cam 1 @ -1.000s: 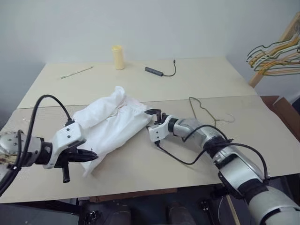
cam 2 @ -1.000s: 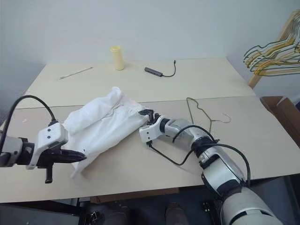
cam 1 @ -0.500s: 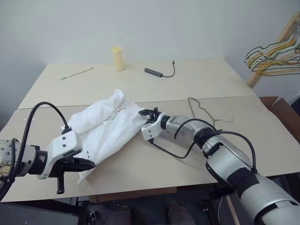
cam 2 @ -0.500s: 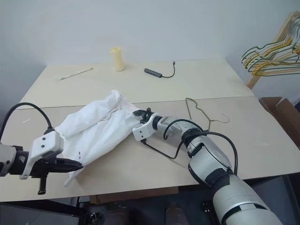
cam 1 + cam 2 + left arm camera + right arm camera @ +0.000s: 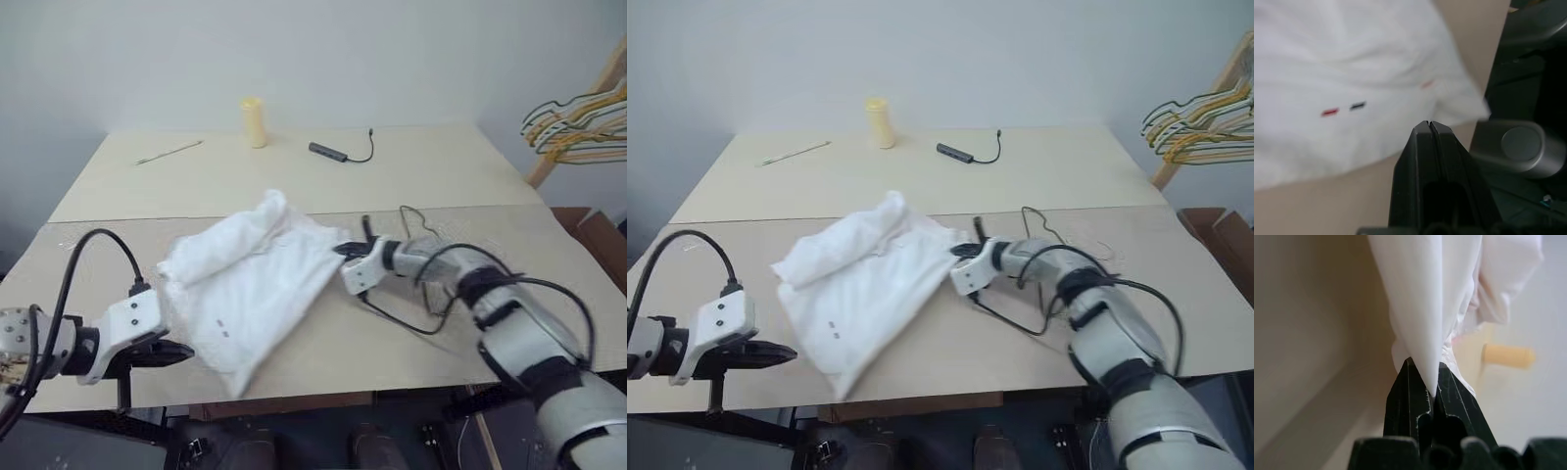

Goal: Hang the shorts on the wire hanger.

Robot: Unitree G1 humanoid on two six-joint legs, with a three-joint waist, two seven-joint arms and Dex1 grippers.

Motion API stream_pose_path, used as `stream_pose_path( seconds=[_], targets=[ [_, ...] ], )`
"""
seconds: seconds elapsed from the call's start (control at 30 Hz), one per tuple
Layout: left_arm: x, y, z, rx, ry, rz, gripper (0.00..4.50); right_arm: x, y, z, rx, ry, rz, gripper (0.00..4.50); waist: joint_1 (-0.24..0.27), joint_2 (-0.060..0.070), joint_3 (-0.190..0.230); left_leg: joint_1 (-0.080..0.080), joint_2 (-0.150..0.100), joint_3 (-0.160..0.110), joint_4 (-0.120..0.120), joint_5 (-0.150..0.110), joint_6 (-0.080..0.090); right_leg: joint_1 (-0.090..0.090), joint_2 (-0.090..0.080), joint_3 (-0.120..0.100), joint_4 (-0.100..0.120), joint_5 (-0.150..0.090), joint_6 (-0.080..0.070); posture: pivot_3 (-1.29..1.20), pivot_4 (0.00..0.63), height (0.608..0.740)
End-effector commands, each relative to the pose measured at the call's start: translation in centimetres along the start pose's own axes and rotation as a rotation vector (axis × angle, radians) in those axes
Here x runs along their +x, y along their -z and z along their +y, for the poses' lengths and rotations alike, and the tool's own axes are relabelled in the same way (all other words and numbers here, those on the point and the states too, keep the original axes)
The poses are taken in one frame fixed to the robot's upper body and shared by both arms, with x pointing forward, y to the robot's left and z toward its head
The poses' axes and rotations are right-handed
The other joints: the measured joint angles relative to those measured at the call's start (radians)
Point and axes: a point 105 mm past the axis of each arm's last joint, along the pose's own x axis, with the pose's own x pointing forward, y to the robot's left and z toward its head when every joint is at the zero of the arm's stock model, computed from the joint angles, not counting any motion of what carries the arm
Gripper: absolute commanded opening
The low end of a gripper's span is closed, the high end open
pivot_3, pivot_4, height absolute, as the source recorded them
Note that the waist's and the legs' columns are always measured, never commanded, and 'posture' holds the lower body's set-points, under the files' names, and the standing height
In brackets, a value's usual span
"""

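My right gripper [image 5: 1434, 391] is squeezed shut on a fold of the shorts [image 5: 257, 274]. The white cloth goes right in between my two black fingers [image 5: 1406, 396] and hangs out past the tips. I have it by the edge of the shorts on my right side.

My left gripper [image 5: 1429, 126] is shut tight too, with its two fingers pressed flat together and nothing between them. It has no hold on the shorts. It is at the near edge of the table [image 5: 323, 176], and the shorts lie just past its tips, with two tiny marks, one red and one dark, on the cloth in front of it.

The shorts are in a loose, rumpled heap on the table between my two grippers. One corner reaches the near edge of the table, close to my left gripper.

The wire hanger [image 5: 1036, 221] lies flat on the table behind my right arm. It is on the far side of my right gripper from the shorts and it is not touching them.
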Motion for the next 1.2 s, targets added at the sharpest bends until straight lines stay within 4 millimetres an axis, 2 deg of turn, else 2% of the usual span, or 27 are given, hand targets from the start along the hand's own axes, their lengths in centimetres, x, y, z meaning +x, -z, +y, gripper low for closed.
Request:
stream_pose_path(
  seconds=[0.03,0.17,0.23,0.33,0.43,0.57,0.6,0.67,0.83,0.93,1.03,1.2],
  targets=[
    [-0.4,-0.3,1.5,0.121,-0.026,0.001,0.00,-3.5,-1.0,-1.2,0.035,-0.027,-0.064,0.02,0.001,0.000,0.000,0.000,0.000,0.000,0.000,0.000,0.000,0.000,0.000,0.000,0.000,0.000,0.000,0.02,0.035,0.740],
    [-0.1,0.4,2.6,0.196,-0.005,0.026,0.00,-7.2,-3.2,-0.4,0.132,-0.134,-0.106,0.02,-0.015,0.000,-0.001,-0.001,0.001,0.001,0.000,0.000,0.001,0.000,0.000,0.000,-0.002,0.000,0.000,-0.02,0.026,0.740],
    [0.4,-0.2,3.3,0.215,-0.016,-0.001,0.00,-7.8,-4.5,-1.0,0.188,-0.124,-0.117,0.02,-0.029,-0.001,-0.002,-0.001,0.001,0.002,0.000,-0.001,0.001,0.000,0.000,0.001,-0.001,0.000,0.000,-0.04,0.022,0.740],
    [1.6,-2.2,3.4,0.220,0.002,-0.095,0.00,-7.7,-5.8,-2.0,0.248,-0.077,-0.123,0.02,-0.041,-0.001,-0.005,0.001,0.002,0.004,0.001,0.000,0.002,0.000,0.001,0.002,0.002,0.000,0.000,-0.07,0.017,0.740],
    [2.6,-3.6,1.8,0.224,0.106,-0.159,0.00,-7.0,-6.0,-2.2,0.278,-0.059,-0.088,0.02,-0.050,-0.001,-0.014,0.001,0.002,0.004,0.002,0.000,0.002,0.000,0.001,0.002,0.003,0.000,0.000,-0.08,0.016,0.740],
    [3.9,-4.3,-2.0,0.160,0.335,-0.189,0.00,-6.1,-5.7,-1.4,0.296,-0.058,-0.032,0.02,-0.056,-0.004,-0.018,0.000,0.002,0.004,0.002,0.000,0.002,0.000,0.000,0.002,0.003,0.000,0.000,-0.08,0.018,0.740],
    [4.3,-4.3,-2.7,0.127,0.368,-0.179,0.39,-5.9,-5.7,-1.4,0.296,-0.056,-0.026,0.00,-0.057,-0.004,-0.018,0.000,0.001,0.004,0.002,0.000,0.002,0.000,0.000,0.002,0.003,0.000,0.000,-0.08,0.018,0.740],
    [4.9,-4.4,-3.9,0.087,0.424,-0.175,0.87,-5.8,-5.7,-1.3,0.303,-0.054,-0.016,0.00,-0.057,-0.003,-0.018,0.000,0.001,0.004,0.003,0.000,0.002,0.000,0.000,0.002,0.003,0.000,0.000,-0.09,0.023,0.740],
    [7.4,-6.3,-4.0,-0.117,0.441,-0.216,2.50,-5.5,-5.3,-1.2,0.312,-0.050,0.011,0.00,-0.054,-0.003,-0.019,0.000,0.002,0.003,0.005,0.000,0.002,0.001,0.002,0.002,0.004,0.000,0.000,-0.09,0.031,0.740],
    [8.7,-7.2,-4.8,-0.142,0.473,-0.205,3.51,-5.5,-5.4,-1.1,0.318,-0.054,0.014,0.00,-0.057,-0.003,-0.019,0.000,0.001,0.002,0.007,0.000,0.002,0.002,0.001,0.002,0.004,0.000,0.000,-0.11,0.048,0.740],
    [10.5,-7.0,-5.7,-0.107,0.450,-0.123,4.47,-5.5,-5.6,-1.0,0.326,-0.058,0.018,0.00,-0.062,-0.003,-0.019,-0.001,0.001,0.002,0.008,0.000,0.003,0.002,0.002,0.002,0.004,0.000,0.000,-0.12,0.061,0.740],
    [12.6,-5.9,-5.4,-0.011,0.317,0.024,4.49,-5.7,-5.9,-1.2,0.339,-0.046,0.019,0.00,-0.069,-0.003,-0.019,0.000,0.002,0.002,0.007,-0.001,0.003,0.002,0.002,0.003,0.003,0.000,0.000,-0.13,0.069,0.740]
  ],
)
